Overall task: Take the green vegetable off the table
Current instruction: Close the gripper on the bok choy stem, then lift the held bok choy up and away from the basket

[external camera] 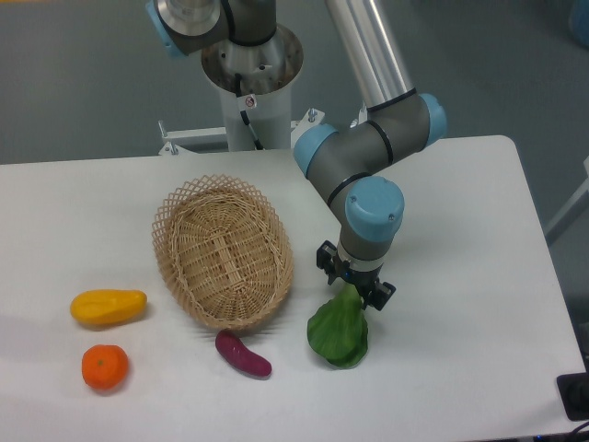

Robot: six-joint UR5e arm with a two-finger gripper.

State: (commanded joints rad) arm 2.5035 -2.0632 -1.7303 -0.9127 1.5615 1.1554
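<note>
The jaws [354,288] are closed on the narrow stem end of the bok choy [338,331], whose leafy end hangs low over the worktop [460,276]; I can't tell whether it touches. It sits right of the basket [223,250], with the purple piece [243,354] nearby.

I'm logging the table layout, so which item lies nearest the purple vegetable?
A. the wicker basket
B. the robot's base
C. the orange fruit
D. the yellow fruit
A: the purple vegetable lies just below the near rim of the wicker basket, while the orange fruit and yellow fruit lie well off to its left.
</note>
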